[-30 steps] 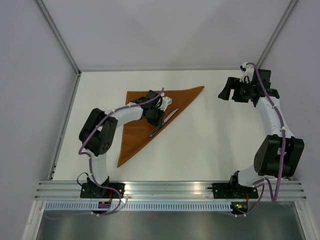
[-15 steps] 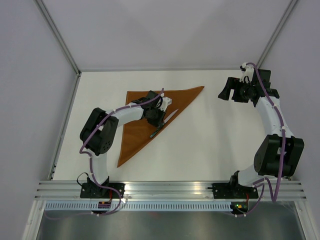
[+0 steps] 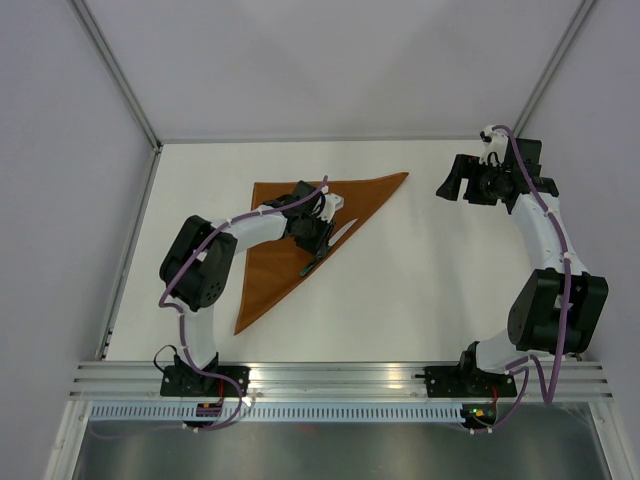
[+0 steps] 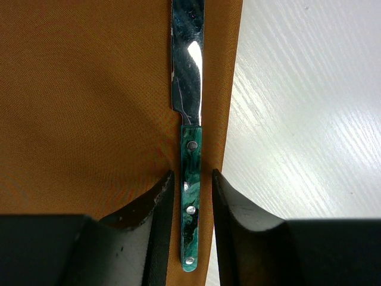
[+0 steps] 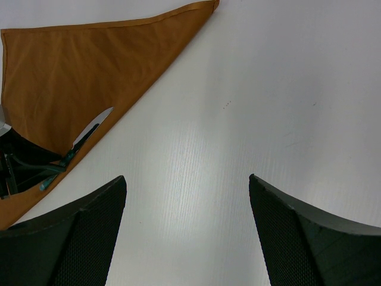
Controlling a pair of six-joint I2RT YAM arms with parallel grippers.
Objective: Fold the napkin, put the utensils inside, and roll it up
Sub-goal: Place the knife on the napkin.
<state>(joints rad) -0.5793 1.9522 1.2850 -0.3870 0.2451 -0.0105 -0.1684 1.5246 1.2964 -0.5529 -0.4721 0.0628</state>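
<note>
The big rust-orange cloth napkin (image 3: 268, 275) lies folded into a three-corner shape, left of the middle of the white tabletop (image 3: 420, 280). The small silver knife with a green handle (image 4: 189, 119) lies on it, right along its slanted edge. The left jaws sit a little apart on both sides of the handle and hold nothing. The right jaws, at the upper right, are wide apart and hold nothing. We think the left jaws should lift straight up, so the knife does not slide.
</note>
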